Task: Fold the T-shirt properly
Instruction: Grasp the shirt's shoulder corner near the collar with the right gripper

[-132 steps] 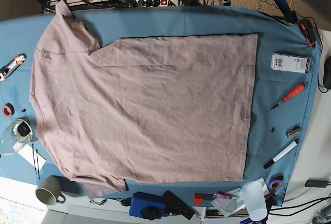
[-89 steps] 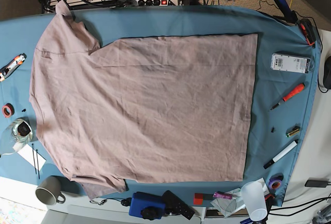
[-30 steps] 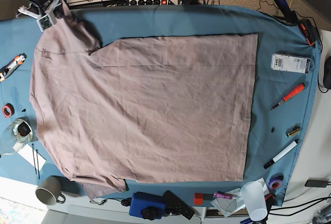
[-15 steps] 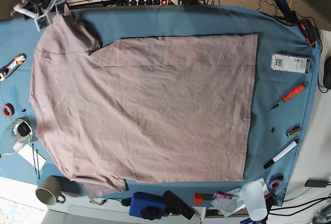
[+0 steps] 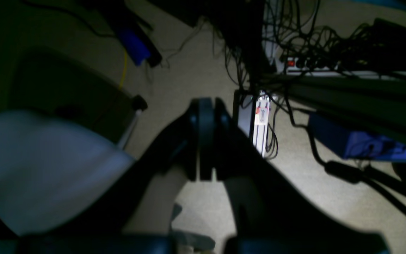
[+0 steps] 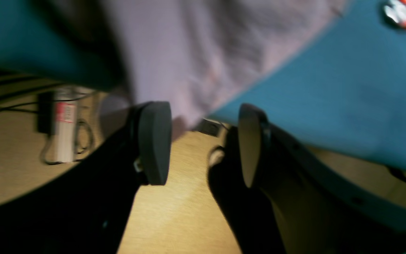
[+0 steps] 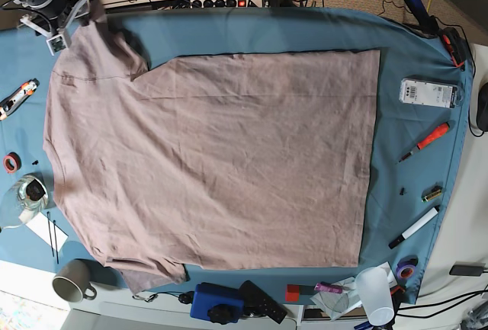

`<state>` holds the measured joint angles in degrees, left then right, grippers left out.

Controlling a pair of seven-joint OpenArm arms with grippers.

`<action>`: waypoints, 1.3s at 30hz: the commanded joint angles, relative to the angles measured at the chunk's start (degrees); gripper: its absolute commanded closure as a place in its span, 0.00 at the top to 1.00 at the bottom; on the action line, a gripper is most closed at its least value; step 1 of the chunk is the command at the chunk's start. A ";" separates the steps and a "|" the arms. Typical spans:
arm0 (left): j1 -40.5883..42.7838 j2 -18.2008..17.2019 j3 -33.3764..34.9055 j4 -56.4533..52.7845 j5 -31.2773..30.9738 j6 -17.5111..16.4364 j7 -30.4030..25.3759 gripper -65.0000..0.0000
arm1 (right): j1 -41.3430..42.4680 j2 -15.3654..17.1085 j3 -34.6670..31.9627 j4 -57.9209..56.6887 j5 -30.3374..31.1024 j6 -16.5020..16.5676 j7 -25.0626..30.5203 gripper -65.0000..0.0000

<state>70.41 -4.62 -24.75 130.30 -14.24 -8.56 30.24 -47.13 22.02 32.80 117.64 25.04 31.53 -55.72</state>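
Observation:
The mauve T-shirt (image 7: 213,155) lies spread flat on the blue table cloth (image 7: 412,48), collar end to the left and hem to the right. My right gripper (image 7: 69,21) hovers open at the far left corner, over the tip of the upper sleeve (image 7: 95,21). In the right wrist view, the sleeve edge (image 6: 196,53) lies just beyond the open right gripper (image 6: 201,144), with nothing between its pads. The left gripper (image 5: 203,141) is shut and empty, held over the floor and cables off the table.
Around the shirt lie a white box (image 7: 428,92), a red screwdriver (image 7: 429,139), a white marker (image 7: 415,227), a plastic cup (image 7: 375,292), a blue device (image 7: 217,302), a mug (image 7: 72,280), a glass (image 7: 27,193) and a cutter (image 7: 19,94).
The right gripper has risen and moved well across to the upper sleeve tip. The T-shirt has not moved.

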 commanded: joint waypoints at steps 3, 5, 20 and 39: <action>0.83 -0.15 -0.17 0.90 0.02 0.15 -0.94 0.00 | -0.33 0.83 0.59 0.74 0.00 -0.09 0.57 0.47; 0.83 -0.15 -0.17 0.90 0.02 0.15 -1.38 0.00 | -0.33 0.83 0.57 0.74 0.02 -0.09 0.68 0.47; -2.03 -0.15 -0.17 0.87 0.00 -0.42 -1.55 0.00 | -0.33 0.79 0.52 0.72 3.74 0.48 -2.32 0.44; -3.91 -0.13 -0.17 0.87 -2.97 -0.48 -1.55 0.00 | -0.33 0.66 0.59 3.10 3.67 -0.50 0.85 0.00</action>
<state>65.54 -4.62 -24.75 130.30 -17.02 -9.02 29.58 -47.13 21.98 32.77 119.83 28.56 31.31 -55.86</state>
